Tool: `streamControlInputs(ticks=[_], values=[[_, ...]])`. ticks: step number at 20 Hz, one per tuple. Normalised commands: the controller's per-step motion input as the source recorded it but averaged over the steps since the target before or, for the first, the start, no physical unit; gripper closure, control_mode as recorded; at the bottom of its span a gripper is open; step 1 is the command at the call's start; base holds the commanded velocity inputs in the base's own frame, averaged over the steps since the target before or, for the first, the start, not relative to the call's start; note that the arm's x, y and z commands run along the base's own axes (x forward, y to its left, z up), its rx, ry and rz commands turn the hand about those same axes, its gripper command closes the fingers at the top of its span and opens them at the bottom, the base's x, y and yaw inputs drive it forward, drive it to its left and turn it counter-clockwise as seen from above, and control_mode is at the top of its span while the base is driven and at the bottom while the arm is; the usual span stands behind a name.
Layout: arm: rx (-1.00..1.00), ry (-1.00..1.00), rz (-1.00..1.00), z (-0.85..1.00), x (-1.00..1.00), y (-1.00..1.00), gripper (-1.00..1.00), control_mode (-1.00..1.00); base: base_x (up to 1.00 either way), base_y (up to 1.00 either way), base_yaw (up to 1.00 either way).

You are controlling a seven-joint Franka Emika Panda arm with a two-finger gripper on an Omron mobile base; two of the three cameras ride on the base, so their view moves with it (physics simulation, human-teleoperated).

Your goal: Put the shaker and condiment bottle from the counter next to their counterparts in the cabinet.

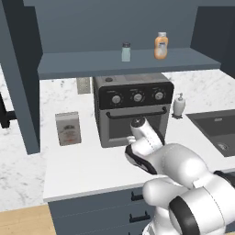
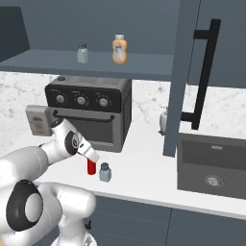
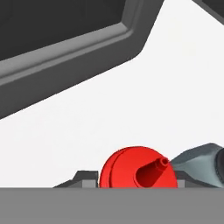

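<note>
Red condiment bottle [image 2: 91, 167]: fingers [image 3: 197, 164] closing on it, lower left of frame. Shaker [image 2: 105, 172]: waiting on desk [image 2: 144, 168]. Cabinet [image 2: 144, 65] counterparts: both still lacking partners.

arm: reaching forward and down | claw [image 2: 91, 163]: pointed down, closed on condiment bottle [image 2: 91, 167]

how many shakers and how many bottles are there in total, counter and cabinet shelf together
Shakers: 2, the squat pale teal shaker with a grey cap on the white marble counter and the paler greenish shaker on the dark cabinet shelf.
Bottles: 2, the bright red squeeze bottle on the counter and the orange bottle with a white cap on the shelf.
Total: 4
</note>
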Motion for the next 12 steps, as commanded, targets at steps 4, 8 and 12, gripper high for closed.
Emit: streamControlInputs(ticks=[4, 8, 12], values=[[0.0, -0.04, 0.0, 0.02, 0.08, -0.01, 1.0, -1.0, 0.0, 0.0, 0.0], [0.0, 0.0, 0.0, 0.55, 0.08, 0.0, 1.0, -1.0, 0.0, 0.0, 0.0], [0.01, 0.0, 0.0, 0.69, 0.0, 0.0, 1.0, -1.0, 0.0, 0.0, 0.0]])
